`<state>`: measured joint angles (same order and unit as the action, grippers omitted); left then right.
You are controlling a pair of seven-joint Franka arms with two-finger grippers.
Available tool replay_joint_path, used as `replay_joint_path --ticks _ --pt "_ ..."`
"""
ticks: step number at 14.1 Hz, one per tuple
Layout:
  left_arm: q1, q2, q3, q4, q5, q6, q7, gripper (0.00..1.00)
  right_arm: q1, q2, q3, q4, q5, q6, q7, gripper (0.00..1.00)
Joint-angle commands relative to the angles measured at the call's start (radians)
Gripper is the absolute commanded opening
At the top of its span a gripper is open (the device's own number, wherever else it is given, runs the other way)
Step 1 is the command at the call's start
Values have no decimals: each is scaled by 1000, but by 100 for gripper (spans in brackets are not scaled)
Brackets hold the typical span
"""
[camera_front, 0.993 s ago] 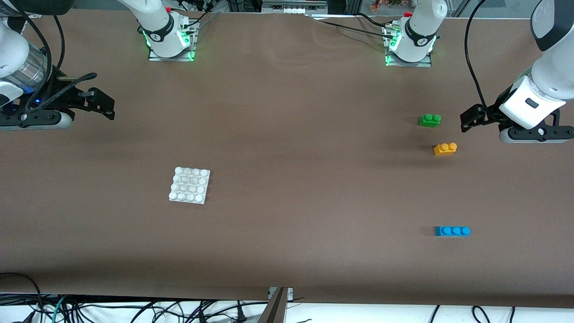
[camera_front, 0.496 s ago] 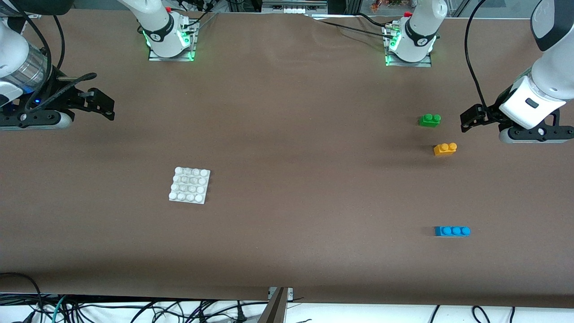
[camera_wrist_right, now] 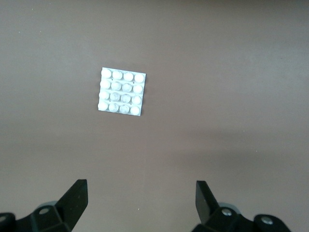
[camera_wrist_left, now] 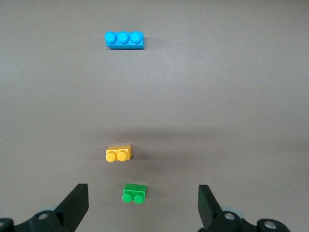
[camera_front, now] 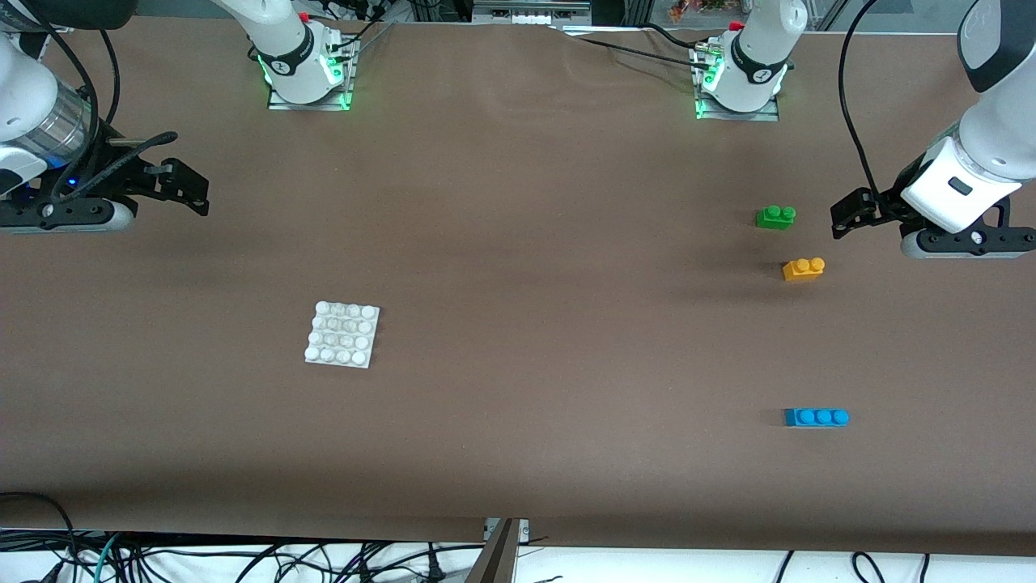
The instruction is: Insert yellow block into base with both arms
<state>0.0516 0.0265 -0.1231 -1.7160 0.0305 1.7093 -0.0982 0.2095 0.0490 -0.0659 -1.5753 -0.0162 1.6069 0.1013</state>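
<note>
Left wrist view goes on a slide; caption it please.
Open left hand above a green brick, the yellow block and a blue brick.

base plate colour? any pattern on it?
White base, plain, with a 4x4 grid of round studs. Shows best in the right wrist view.

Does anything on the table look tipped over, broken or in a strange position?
Nothing stands out. The yellow block, green brick and blue brick sit studs up, apart from each other. The base lies flat and whole, slightly turned.
</note>
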Motion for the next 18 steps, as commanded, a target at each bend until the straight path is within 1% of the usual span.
replay_joint_path --ticks 1,4,18 --pt "8 -20 -4 -14 -18 -2 22 100 -19 -43 18 -54 -13 42 -14 99" --pt "8 -20 -4 -14 -18 -2 23 100 -21 -34 18 -55 -13 64 -12 99" --pt "8 -20 -4 -14 -18 -2 23 100 -22 -32 15 -54 -11 50 -11 99"
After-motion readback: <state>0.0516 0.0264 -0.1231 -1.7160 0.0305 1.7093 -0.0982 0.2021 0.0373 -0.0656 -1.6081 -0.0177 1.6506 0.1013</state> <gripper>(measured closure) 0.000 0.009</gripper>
